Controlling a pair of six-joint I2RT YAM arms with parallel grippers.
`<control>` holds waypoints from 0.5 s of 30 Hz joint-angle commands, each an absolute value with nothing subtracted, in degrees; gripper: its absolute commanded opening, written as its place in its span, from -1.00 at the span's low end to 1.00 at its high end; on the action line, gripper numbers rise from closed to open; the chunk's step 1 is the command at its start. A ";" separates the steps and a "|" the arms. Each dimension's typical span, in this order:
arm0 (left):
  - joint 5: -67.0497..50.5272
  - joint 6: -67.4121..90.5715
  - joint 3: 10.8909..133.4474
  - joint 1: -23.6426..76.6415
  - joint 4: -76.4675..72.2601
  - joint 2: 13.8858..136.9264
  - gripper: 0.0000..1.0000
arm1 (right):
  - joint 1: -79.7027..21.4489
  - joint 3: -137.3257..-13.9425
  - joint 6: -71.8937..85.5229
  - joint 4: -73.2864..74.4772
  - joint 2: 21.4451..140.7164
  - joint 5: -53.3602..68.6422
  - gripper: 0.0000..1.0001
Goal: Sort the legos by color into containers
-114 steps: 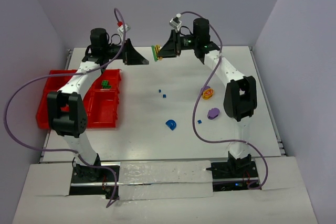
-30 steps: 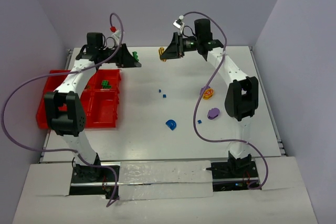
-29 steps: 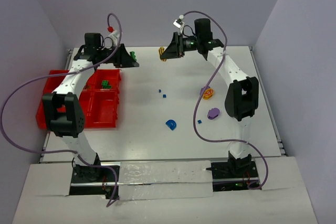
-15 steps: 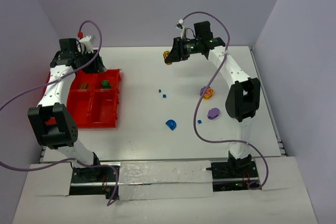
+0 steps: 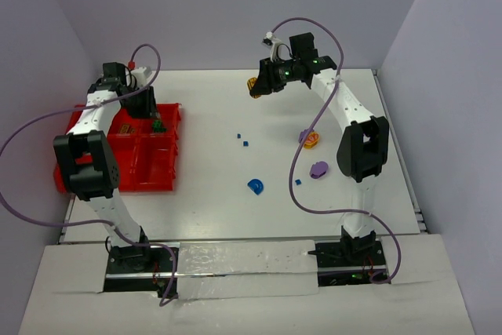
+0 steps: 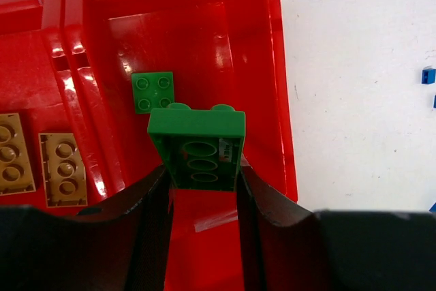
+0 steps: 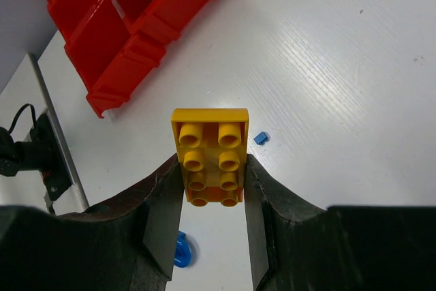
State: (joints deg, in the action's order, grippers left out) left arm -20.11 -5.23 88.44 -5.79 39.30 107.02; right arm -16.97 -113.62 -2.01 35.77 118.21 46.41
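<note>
My left gripper (image 6: 202,168) is shut on a green studded lego (image 6: 197,142), held underside up over the right-hand compartment of the red containers (image 6: 272,66). A small green plate (image 6: 152,92) lies in that compartment. Two tan legos (image 6: 63,168) lie in the compartment to its left. In the top view the left gripper (image 5: 147,109) hangs over the bins' back right corner. At the back middle of the table, my right gripper (image 7: 211,165) is shut on a yellow lego (image 7: 210,148) held above the surface (image 5: 255,85).
On the white table lie a blue arch (image 5: 255,187), a purple piece (image 5: 318,169), an orange-yellow piece (image 5: 311,140) and tiny blue bits (image 5: 242,140). The red containers (image 5: 118,154) stand at the left edge. Walls close in the back and sides.
The left arm has swung left from the back of the table to above the red bins, carrying the green lego. The right gripper has shifted slightly, still holding the yellow lego.
</note>
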 commanded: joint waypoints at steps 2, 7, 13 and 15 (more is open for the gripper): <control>-20.62 -5.98 91.38 -5.65 39.50 107.94 -0.98 | -16.70 -115.37 -3.72 35.83 115.61 46.67 -1.00; -20.22 -5.52 91.30 -4.60 39.44 108.83 -0.63 | -16.61 -115.86 -4.11 36.04 115.95 47.61 -1.00; -18.99 -5.51 90.73 -3.83 39.44 108.44 -0.12 | -16.61 -115.82 -3.80 35.67 115.73 47.77 -1.00; -19.01 -5.65 90.82 -3.75 39.60 108.21 0.00 | -16.72 -114.98 -3.49 35.01 115.35 47.45 -1.00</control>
State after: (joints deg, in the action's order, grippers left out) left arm -19.67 -5.20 88.60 -4.11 39.45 108.83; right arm -16.93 -113.62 -2.90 36.07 118.21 46.65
